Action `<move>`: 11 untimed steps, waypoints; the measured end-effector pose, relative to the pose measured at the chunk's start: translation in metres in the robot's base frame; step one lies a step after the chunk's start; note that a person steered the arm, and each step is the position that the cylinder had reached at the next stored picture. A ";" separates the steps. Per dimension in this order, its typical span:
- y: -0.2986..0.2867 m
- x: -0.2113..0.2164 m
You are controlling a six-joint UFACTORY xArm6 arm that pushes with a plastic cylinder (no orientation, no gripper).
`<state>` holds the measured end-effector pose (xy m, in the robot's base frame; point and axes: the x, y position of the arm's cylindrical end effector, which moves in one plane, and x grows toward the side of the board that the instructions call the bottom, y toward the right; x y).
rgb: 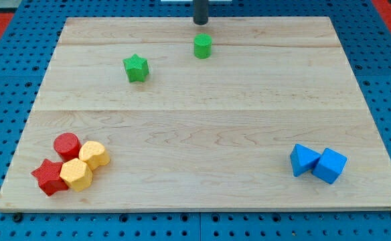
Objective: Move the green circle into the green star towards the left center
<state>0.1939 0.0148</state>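
The green circle point(203, 46) stands on the wooden board near the view's top centre. The green star point(136, 68) lies to its left and a little lower, well apart from it. My tip point(201, 23) is at the view's top, just above the green circle, with a small gap between them.
A red circle point(66, 144), a red star point(49, 177) and two yellow blocks point(85, 165) cluster at the view's bottom left. Two blue blocks point(318, 163) sit together at the bottom right. The wooden board point(202, 127) lies on a blue pegboard.
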 end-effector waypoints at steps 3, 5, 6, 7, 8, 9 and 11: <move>0.024 0.091; -0.017 0.120; -0.054 0.145; -0.081 0.164; -0.098 0.176; -0.066 0.189; -0.031 0.104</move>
<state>0.2978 -0.0159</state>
